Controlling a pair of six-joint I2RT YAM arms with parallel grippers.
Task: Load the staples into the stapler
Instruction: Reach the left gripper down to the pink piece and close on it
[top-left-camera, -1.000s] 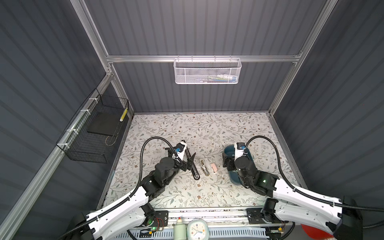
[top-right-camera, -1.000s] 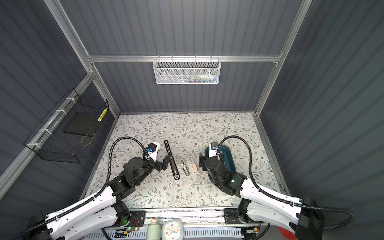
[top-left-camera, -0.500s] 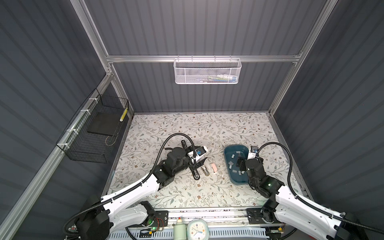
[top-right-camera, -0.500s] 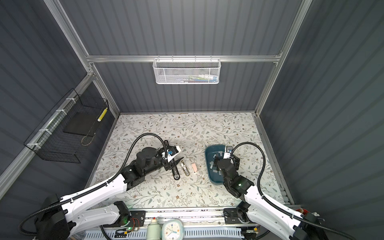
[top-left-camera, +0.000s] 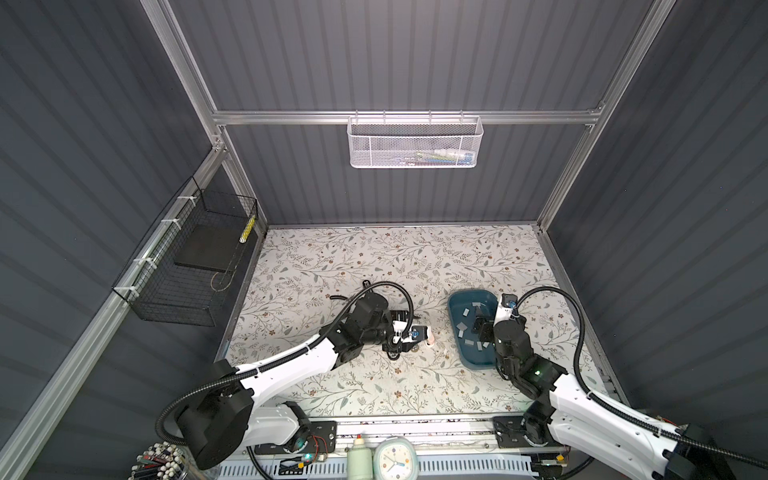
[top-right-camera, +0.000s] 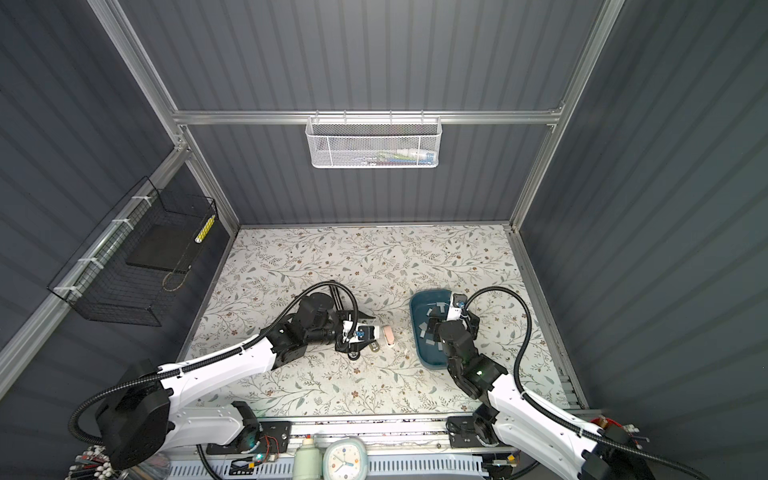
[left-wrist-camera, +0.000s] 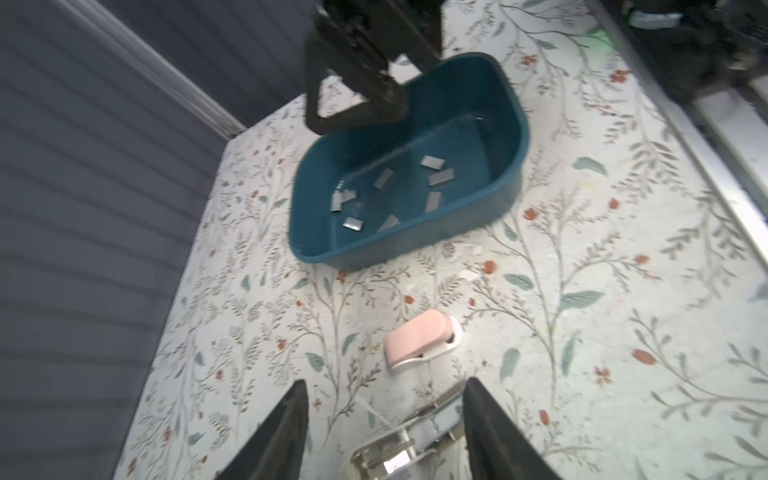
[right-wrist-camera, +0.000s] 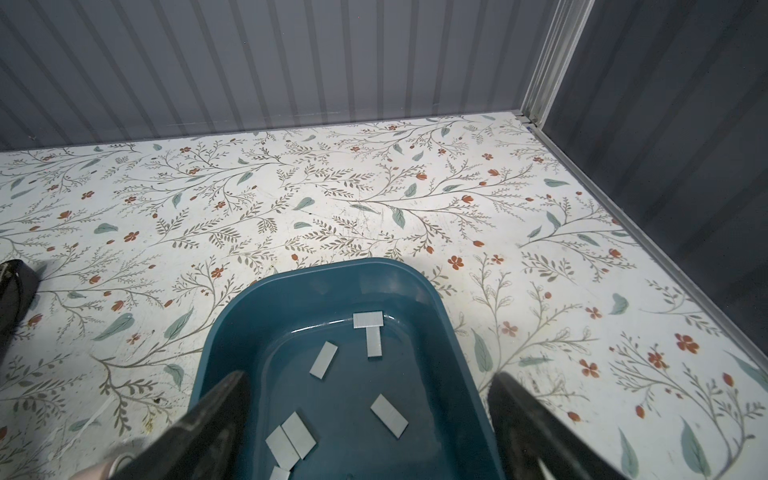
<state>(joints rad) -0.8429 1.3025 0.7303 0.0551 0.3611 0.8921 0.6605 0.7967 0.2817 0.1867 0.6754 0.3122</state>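
**Staples (right-wrist-camera: 324, 359) loose in teal tray (right-wrist-camera: 299, 291)**

R gripper (right-wrist-camera: 370, 376) hovers over tray, jaws wide apart. L gripper (left-wrist-camera: 386, 382) jaws apart, still above and short of open metal stapler (left-wrist-camera: 399, 440) on mat (left-wrist-camera: 582, 249). Pink stapler (left-wrist-camera: 417, 336) just beside.

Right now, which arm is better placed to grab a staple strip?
Right. The right hand hangs open over the teal plastic tray, with the flat grey metal staple strips right beneath. The left hand is away, moving towards the silver metal stapler.

Grey staples (top-left-camera: 466, 312) in teal tray (top-left-camera: 454, 308)
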